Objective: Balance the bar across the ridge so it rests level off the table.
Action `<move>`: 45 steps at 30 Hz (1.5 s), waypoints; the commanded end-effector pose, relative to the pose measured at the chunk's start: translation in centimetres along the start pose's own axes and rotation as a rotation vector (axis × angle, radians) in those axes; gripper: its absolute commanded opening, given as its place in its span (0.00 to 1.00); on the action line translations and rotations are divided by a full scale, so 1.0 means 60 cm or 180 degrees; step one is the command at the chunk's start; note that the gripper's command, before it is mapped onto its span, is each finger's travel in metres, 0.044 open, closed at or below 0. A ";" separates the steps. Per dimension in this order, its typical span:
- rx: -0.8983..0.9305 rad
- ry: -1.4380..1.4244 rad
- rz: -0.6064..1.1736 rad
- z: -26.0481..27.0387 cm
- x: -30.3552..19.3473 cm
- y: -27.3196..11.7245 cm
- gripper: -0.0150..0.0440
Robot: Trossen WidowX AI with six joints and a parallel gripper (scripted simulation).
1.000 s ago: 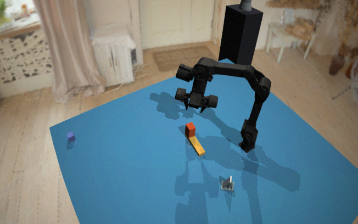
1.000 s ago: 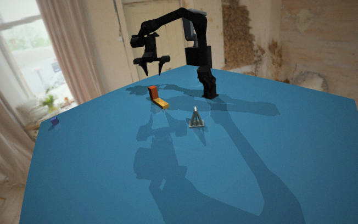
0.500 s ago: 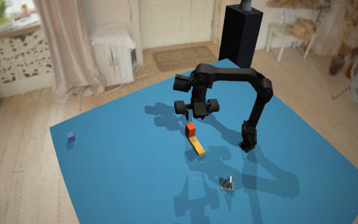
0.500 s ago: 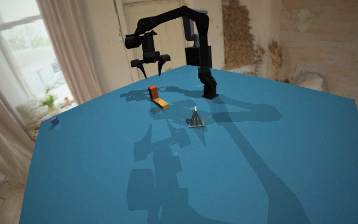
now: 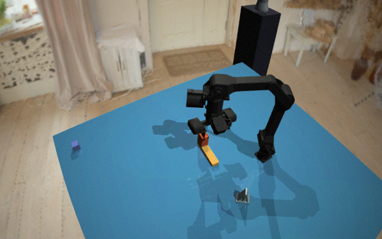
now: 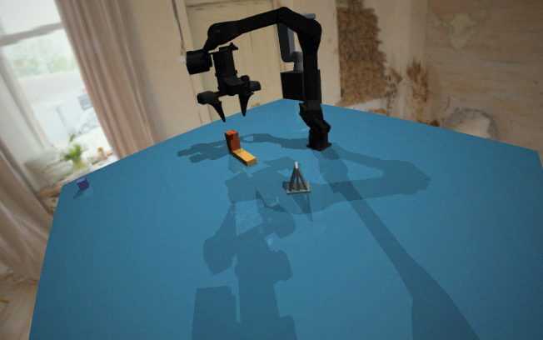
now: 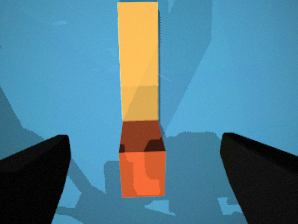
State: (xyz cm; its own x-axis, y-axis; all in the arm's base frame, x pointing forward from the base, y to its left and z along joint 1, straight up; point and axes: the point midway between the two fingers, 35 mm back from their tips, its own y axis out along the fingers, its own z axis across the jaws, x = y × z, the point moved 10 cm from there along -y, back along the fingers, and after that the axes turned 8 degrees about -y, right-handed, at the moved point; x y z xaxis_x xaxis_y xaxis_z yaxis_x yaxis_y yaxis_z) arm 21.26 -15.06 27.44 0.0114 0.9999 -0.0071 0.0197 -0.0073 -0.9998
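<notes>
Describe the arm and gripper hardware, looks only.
Arm: matte black, chunky jointed links, boxy housings. Gripper: same black, two fingers tapering to narrow tips, blocky parts above them. No bright markings or loose cables that I can make out.

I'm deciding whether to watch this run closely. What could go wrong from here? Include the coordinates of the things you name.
The orange-red block [image 5: 203, 140] [image 6: 232, 141] [image 7: 143, 174] weights one end of the yellow bar [image 5: 210, 156] [image 6: 245, 157] [image 7: 139, 60], so centring it by length may tip it. The ridge [image 5: 242, 197] [image 6: 297, 178] has a narrow top, so a slightly off-balance release could let the bar slide off.
</notes>
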 end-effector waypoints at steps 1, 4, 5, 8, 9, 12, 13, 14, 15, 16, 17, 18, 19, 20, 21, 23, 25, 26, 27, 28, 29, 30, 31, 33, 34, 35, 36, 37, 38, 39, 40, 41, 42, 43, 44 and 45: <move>0.0009 -0.0069 0.0014 0.000 0.005 -0.001 0.79; 0.0008 -0.0069 0.0014 -0.003 0.003 0.016 0.79; 0.0008 -0.0069 0.0015 -0.004 0.002 0.025 0.79; 0.0008 -0.0069 0.0015 -0.006 0.000 0.057 0.79; 0.0008 -0.0069 0.0015 -0.007 0.000 0.068 0.79; 0.0008 -0.0069 0.0015 -0.007 0.000 0.101 0.79; 0.0008 -0.0069 0.0015 -0.006 0.000 0.112 0.79; 0.0008 -0.0069 0.0015 -0.006 0.000 0.124 0.79; 0.0008 -0.0069 0.0015 -0.005 0.001 0.135 0.79; 0.0008 -0.0069 0.0015 -0.003 0.002 0.146 0.79; 0.0009 -0.0069 0.0014 -0.002 0.003 0.157 0.79; 0.0009 -0.0069 0.0014 0.000 0.004 0.165 0.79; 0.0009 -0.0069 0.0014 0.001 0.004 0.170 0.79; 0.0009 -0.0069 0.0014 0.001 0.004 0.172 0.79; 0.0009 -0.0069 0.0014 0.001 0.004 0.172 0.79; 0.0009 -0.0069 0.0014 0.001 0.004 0.172 0.79; 0.0009 -0.0069 0.0014 0.001 0.004 0.173 0.79; 0.0009 -0.0069 0.0014 0.001 0.004 0.173 0.79; 0.0009 -0.0069 0.0014 0.001 0.004 0.175 0.79; 0.0009 -0.0069 0.0014 0.001 0.004 0.176 0.79; 0.0009 -0.0069 0.0014 0.001 0.004 0.179 0.79; 0.0009 -0.0069 0.0014 0.001 0.004 0.181 0.79; 0.0009 -0.0069 0.0014 0.001 0.004 0.184 0.79; 0.0009 -0.0069 0.0014 0.000 0.004 0.189 0.79; 0.0009 -0.0069 0.0014 0.000 0.004 0.192 0.79; 0.0009 -0.0069 0.0014 0.000 0.004 0.195 0.79; 0.0009 -0.0069 0.0014 0.001 0.004 0.197 0.79; 0.0009 -0.0069 0.0014 0.001 0.004 0.200 0.79; 0.0009 -0.0069 0.0014 0.001 0.004 0.203 0.79; 0.0009 -0.0069 0.0014 0.001 0.004 0.206 0.79; 0.0009 -0.0069 0.0014 0.001 0.004 0.208 0.79; 0.0009 -0.0069 0.0014 0.001 0.004 0.211 0.79; 0.0009 -0.0069 0.0014 0.001 0.004 0.213 0.79; 0.0009 -0.0069 0.0014 0.001 0.004 0.215 0.79; 0.0009 -0.0069 0.0014 0.001 0.004 0.215 0.79; 0.0009 -0.0069 0.0014 0.001 0.004 0.215 0.79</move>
State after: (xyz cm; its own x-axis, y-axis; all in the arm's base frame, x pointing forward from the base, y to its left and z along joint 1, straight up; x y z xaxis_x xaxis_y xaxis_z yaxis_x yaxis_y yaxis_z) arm 21.44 -14.87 14.94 -0.0068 0.9999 -0.0101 0.0196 -0.0099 -0.9998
